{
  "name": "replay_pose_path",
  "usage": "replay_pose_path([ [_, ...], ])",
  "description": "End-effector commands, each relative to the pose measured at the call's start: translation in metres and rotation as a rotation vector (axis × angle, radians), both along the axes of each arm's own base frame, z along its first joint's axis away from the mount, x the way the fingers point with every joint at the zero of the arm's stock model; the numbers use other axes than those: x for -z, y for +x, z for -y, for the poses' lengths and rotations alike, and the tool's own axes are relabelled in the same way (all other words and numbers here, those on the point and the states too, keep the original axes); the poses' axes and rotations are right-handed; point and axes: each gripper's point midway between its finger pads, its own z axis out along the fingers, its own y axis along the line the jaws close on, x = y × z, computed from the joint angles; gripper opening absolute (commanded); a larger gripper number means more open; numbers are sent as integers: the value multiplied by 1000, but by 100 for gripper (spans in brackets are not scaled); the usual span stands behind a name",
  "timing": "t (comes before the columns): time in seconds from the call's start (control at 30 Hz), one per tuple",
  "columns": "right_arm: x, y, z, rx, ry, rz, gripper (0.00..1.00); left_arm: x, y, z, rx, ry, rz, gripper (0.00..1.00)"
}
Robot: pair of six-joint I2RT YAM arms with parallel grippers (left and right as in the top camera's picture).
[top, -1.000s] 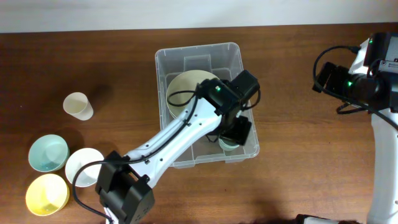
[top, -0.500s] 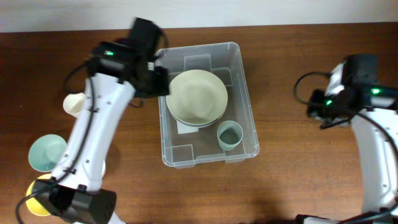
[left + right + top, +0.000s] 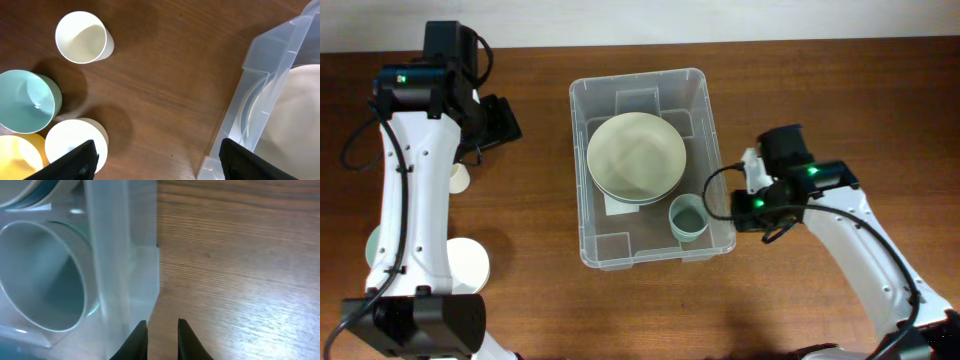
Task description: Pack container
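We see the container standing in the middle of the table, open at the top, its long side running front to back. Inside it a stack of pale dishes fills the far half, partly covering a white label. A teal cup stands upright in the near right corner, just beside the dishes.

Just outside the container's right wall, level with that cup, we find the right pincer. Its fingers are drawn almost together, with only a thin strip of table between them, and they grip nothing.

The left pincer hangs over bare table to the left of the container, spread wide and empty. Farther left, well apart from the container, stand a cream cup, a teal bowl, a white bowl and a yellow bowl. The three bowls are clustered close together.
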Motion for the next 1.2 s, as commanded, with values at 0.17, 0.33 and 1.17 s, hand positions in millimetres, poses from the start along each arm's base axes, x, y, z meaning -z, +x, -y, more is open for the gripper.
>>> replay_pose_path([
  [0.17,-3,2,-18,-71,77,30,17,-8,-5,-5,23,24,8,80],
  [0.33,-7,4,-27,-127,120,55,18,-8,-5,-5,24,24,5,79],
  [1.17,-88,80,106,276,-242,308,83,125,31,-100,-110,59,-271,86],
])
